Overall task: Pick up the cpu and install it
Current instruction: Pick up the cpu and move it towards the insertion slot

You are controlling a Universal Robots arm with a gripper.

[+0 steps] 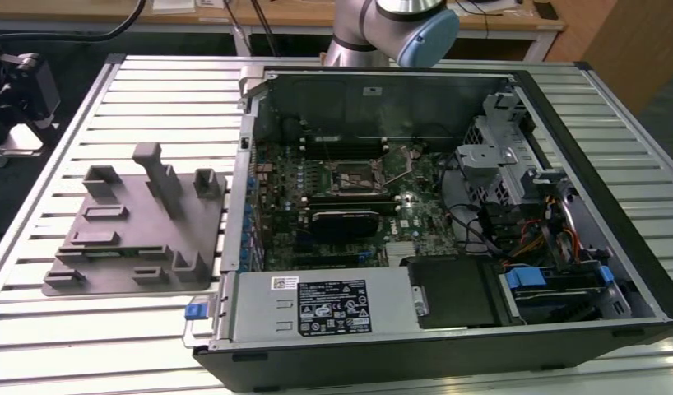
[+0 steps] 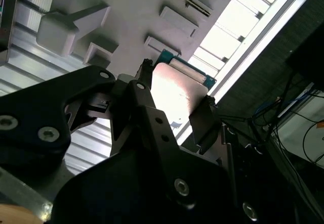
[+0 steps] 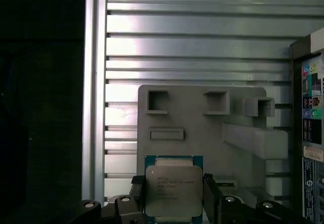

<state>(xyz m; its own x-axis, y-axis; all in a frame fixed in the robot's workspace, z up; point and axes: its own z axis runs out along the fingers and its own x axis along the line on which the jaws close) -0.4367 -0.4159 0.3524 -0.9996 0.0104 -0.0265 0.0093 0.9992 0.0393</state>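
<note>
Two black fingers (image 3: 138, 193) of my gripper (image 3: 173, 182) pinch the small square cpu with the silvery metal top and green rim (image 3: 173, 193) by opposite edges, so it sits squarely between the jaws. Beyond it lies the grey plastic tray with upright blocks (image 3: 202, 133), seemingly not touching it. The black-framed socket (image 1: 353, 174) lies inside the open black computer case (image 1: 424, 354), to the exterior view's right of the tray; the case's side wall stands between them.
</note>
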